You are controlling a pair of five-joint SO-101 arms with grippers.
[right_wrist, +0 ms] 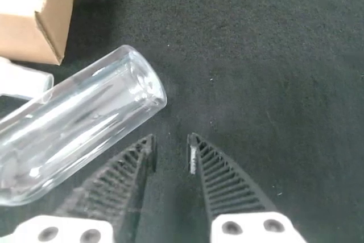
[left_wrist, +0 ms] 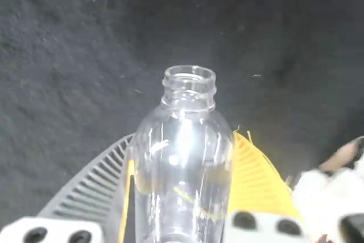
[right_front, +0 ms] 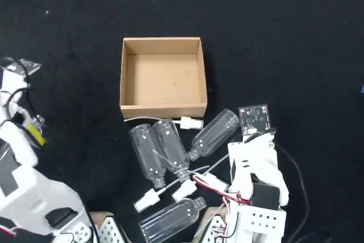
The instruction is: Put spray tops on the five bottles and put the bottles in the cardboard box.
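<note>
A capless clear bottle (left_wrist: 187,112) is clamped in the left pincer (left_wrist: 183,146), its neck left free, likely for a spray top (right_front: 148,200). The right pincer (right_wrist: 170,149) is held slightly apart beside a lying bottle (right_wrist: 74,123).

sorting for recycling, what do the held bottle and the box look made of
Held bottle: probably clear plastic, glossy; it is see-through and carries bright highlights. Box: brown cardboard, matte, with no sheen and folded corners.

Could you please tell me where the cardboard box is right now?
In the high view, the cardboard box sits mid-table, just beyond the lying bottles, with a spray top beside its near wall.
</note>
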